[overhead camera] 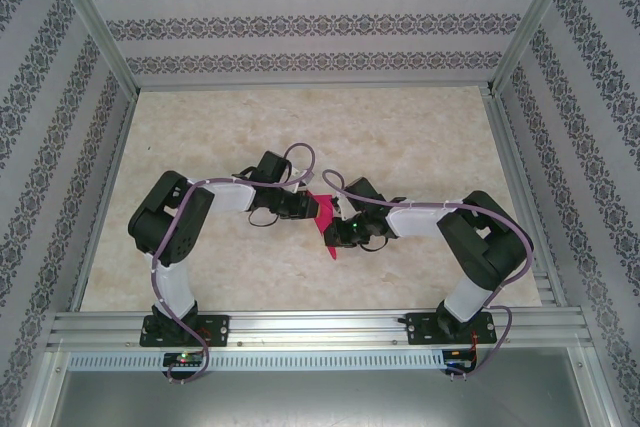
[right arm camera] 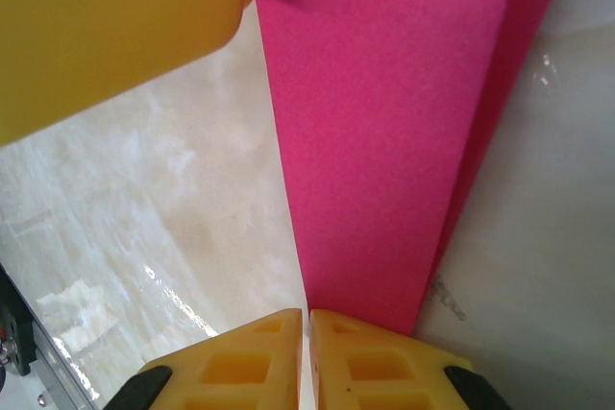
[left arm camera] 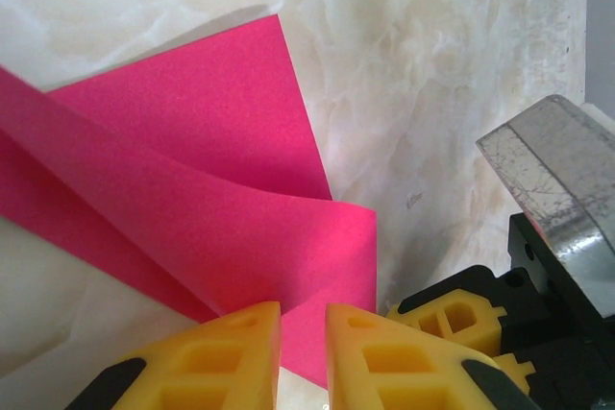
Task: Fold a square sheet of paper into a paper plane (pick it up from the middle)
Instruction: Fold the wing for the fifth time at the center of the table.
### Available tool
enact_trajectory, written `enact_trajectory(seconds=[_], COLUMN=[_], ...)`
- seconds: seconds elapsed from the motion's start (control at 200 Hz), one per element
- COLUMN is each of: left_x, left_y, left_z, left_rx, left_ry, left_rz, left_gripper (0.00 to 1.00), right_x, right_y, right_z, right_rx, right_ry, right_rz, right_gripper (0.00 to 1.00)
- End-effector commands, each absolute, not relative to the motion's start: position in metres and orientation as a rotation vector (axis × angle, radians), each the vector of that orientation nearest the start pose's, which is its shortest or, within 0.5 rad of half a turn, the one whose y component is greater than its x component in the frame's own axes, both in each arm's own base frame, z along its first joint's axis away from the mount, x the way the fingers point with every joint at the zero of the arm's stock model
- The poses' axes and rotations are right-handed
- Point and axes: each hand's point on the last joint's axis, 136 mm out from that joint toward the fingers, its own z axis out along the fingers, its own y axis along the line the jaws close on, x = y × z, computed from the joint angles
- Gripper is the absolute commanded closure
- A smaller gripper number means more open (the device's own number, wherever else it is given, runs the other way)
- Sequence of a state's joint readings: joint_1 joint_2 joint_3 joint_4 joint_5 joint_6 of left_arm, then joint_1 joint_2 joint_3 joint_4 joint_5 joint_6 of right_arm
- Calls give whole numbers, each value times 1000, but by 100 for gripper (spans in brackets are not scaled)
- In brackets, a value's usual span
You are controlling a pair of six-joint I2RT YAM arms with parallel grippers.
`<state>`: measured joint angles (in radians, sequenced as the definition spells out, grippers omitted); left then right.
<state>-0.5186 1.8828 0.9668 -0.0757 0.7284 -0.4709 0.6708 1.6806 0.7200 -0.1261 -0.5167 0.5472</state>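
**Top external.** Marble-patterned desk (overhead camera: 420,147) enclosed by patterned walls (overhead camera: 300,27), with an aluminium rail (overhead camera: 320,327) along the near edge. Both arms bend inward and meet near the middle of the desk. The left hand (overhead camera: 306,209) and right hand (overhead camera: 338,232) sit close together, with the magenta sheet of paper (overhead camera: 324,213) between them. One pointed end of the sheet hangs toward the rail.

**Left wrist.** The left hand (left arm camera: 303,312) has its two yellow fingers (left arm camera: 231,357) partly open, not yet pinching the lower edge of the sheet of paper (left arm camera: 211,141). The sheet is partly folded: one flap rises flat behind, and a second band curls across in front. The desk (left arm camera: 432,64) lies beyond. To the right and just beside the sheet are a yellow finger (left arm camera: 452,319) and the black body of the right hand.

**Right wrist.** The right hand (right arm camera: 308,319) has its fingers (right arm camera: 384,367) closed to a hairline gap, nipping the narrow end of the sheet of paper (right arm camera: 375,141). The sheet runs upward as a long layered strip, with a second layer showing along its right side. A blurred yellow finger (right arm camera: 106,26) of the left hand touches the strip at the upper left. The desk (right arm camera: 144,199) lies beneath.
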Motion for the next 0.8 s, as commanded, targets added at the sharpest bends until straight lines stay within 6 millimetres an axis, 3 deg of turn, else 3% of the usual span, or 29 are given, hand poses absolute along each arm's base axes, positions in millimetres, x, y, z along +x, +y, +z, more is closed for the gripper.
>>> enact_trajectory(seconds=[0.0, 0.405, 0.794], left_x=[303, 318, 342], left_y=[-310, -300, -273], left_z=[39, 18, 6], left_rx=[436, 299, 163], left_ry=[2628, 2711, 2784], left_rz=[-1287, -1138, -878], left_gripper=[80, 83, 85], right_x=[197, 193, 184], right_y=[257, 252, 236], right_z=[-16, -20, -33], right_rx=[-329, -335, -321], right_ry=[2995, 3020, 3082], right_rz=[909, 883, 789], right_gripper=[87, 87, 87])
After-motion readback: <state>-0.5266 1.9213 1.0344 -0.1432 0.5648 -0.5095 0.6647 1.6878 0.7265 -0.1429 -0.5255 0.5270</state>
